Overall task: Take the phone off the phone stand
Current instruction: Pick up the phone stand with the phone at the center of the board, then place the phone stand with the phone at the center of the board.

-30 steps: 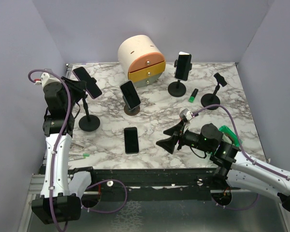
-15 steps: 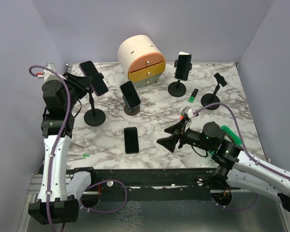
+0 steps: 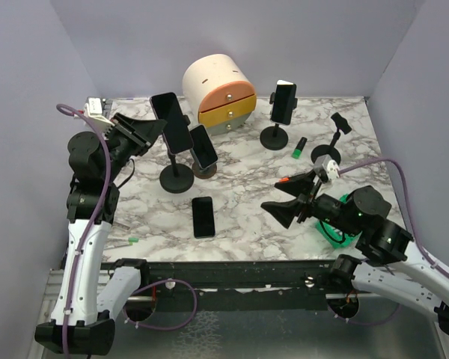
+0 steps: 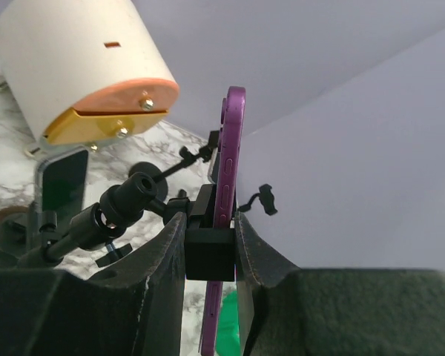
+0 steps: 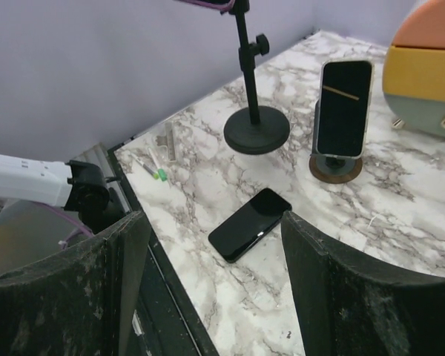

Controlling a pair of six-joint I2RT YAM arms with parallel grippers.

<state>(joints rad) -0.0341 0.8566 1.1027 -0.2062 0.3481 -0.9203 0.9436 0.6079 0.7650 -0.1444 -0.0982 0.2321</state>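
Once the left pincer (image 4: 210, 252) had clamped down narrow on the black cradle of the phone stand (image 3: 177, 179), the whole stand went along for the ride. A second earlier its base was out by the left edge of the bench (image 3: 243, 168). At this point it sat well in toward the middle, just beside the little round holder (image 3: 203, 169) with its own handset, in front of the drawer unit (image 3: 218, 90).

The phone (image 3: 172, 123) was still in the cradle, tilted, purple edge showing in the left wrist view, so nothing had actually come out yet. I couldn't tell whether the base got slid or lifted across.

Meanwhile the right pincer (image 3: 286, 197) had backed off toward the right edge and come up a bit. Its jaws were spread wide with nothing in them, pointing across the near half of the bench toward the stand. The loose phone (image 3: 203, 216) lying flat near the front edge hadn't budged.

My read is that this was a setup move, not the removal itself. The left arm seemed to be bringing the stand within the right arm's reach and bracing it. The open right pincer looked like the one meant to pull the phone free, and the real step was still to come.
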